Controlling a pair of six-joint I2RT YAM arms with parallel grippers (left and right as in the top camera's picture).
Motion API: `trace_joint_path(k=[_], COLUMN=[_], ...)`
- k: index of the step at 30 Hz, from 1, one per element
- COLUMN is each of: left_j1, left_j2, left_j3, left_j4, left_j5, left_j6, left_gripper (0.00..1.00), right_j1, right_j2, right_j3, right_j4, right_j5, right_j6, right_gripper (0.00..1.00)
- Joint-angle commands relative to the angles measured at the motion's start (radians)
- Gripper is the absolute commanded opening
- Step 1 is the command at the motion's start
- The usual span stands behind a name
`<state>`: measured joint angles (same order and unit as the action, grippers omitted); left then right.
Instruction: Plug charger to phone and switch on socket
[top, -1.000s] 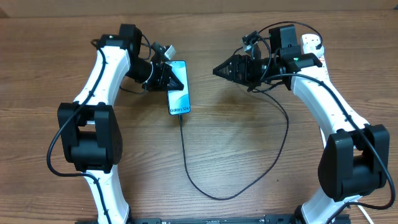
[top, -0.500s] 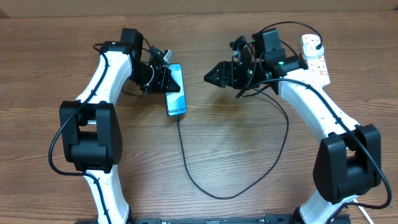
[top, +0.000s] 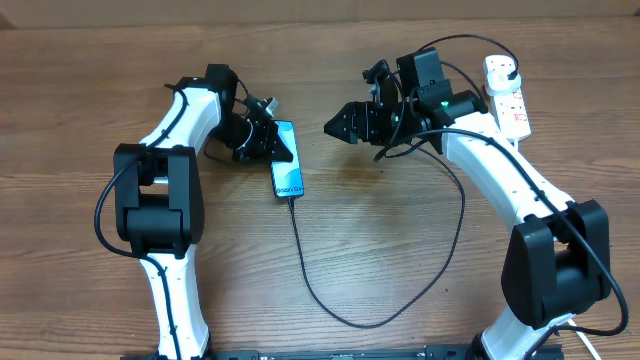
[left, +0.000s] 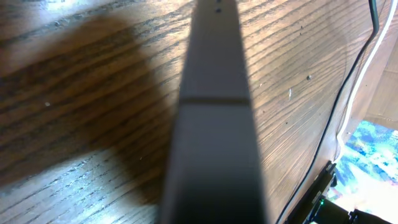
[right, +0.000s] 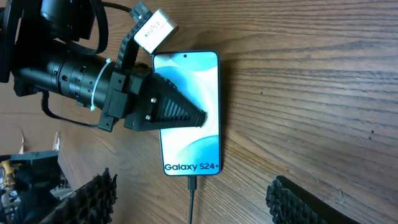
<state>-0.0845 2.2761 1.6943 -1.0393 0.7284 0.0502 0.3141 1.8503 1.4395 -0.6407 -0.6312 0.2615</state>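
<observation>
I take the phone (top: 287, 160) as my mark; it is held face up, tilted just above the wooden table (top: 380, 240), its screen lit pale blue with "Galaxy S24+" near its lower edge. The charger cable (top: 300, 262) meets that lower edge, its small tip seated in the phone's port as far as the right wrist view shows; from there it runs away from the phone toward me, loops round, and climbs back up on the phone's right until the right arm hides it.

My left claw (right: 198, 117) reaches in from the phone's left; its fingers are pinched shut on the phone, and the tip lies over the middle of the screen. The left wrist view gives the phone's blurred edge over wood grain, with cables at the right.

My right claw (top: 332, 124) hangs just right of the phone's upper end, pointing at it; its fingers (right: 94, 198) stand wide apart and hold nothing.

The socket (top: 506, 96), white with red markings, lies far to the phone's right, beyond the right arm; its switch is too small to read.
</observation>
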Motion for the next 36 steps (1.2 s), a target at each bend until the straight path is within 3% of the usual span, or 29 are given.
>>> trace_joint_path(k=[1, 5, 19, 27, 36], left_j1=[0.0, 0.0, 0.0, 0.0, -0.001], left_j2=[0.01, 0.01, 0.01, 0.01, 0.01], left_j3=[-0.005, -0.005, -0.005, -0.005, -0.005], left_j4=[0.01, 0.016, 0.023, 0.023, 0.019], left_j5=[-0.008, -0.046, -0.075, -0.09, -0.253], left_j6=[-0.002, -0.002, -0.003, -0.003, -0.079], left_gripper=[0.12, 0.24, 0.24, 0.33, 0.35], right_j1=[-0.001, -0.001, -0.001, -0.001, -0.001], right_j2=[-0.021, -0.021, -0.021, -0.021, -0.021], right_j3=[0.008, 0.008, 0.007, 0.007, 0.007], right_j4=[0.003, 0.002, 0.002, 0.002, 0.001], right_j5=[0.01, 0.027, 0.032, 0.032, 0.04], right_j6=[-0.008, -0.008, -0.008, -0.008, -0.008], right_gripper=[0.78, 0.78, 0.79, 0.79, 0.79])
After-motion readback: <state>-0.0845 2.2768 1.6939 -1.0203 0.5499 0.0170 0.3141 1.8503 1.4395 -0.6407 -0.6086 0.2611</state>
